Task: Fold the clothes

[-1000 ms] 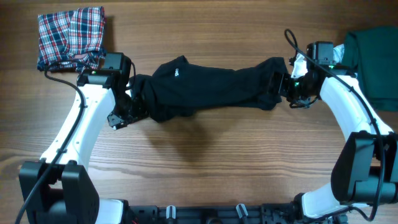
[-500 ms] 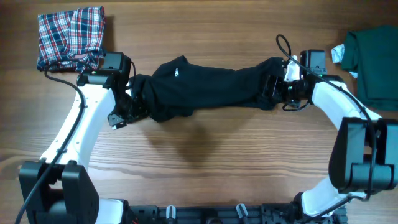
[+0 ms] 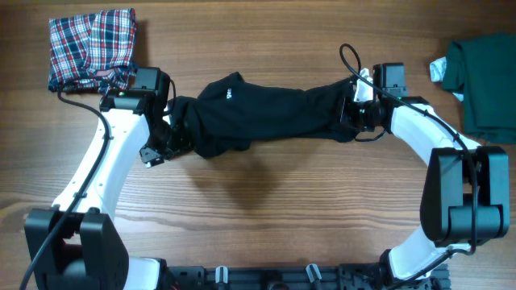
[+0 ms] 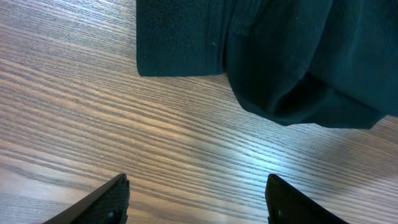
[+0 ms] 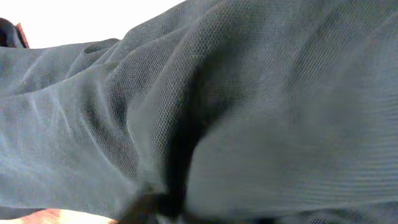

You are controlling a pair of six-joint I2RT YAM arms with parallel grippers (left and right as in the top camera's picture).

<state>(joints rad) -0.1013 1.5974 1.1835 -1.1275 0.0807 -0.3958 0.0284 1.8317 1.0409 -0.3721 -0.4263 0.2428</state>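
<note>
r pincer (image 3: 351, 113) moved left into black shirt (image 3: 266, 113) end, grip unclear; l pincer (image 4: 198, 190) open, shirt ahead.

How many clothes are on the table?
3. The black shirt stretches across the middle, the plaid one sits at the far left corner, the green one at the right edge, partly cut off. Others may be hidden.

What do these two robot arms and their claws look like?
The left arm and right arm are smooth white shells with black joints. A thin black cable loops by each wrist. The left gripper has two dark, blunt fingers; the right gripper is black.
</note>
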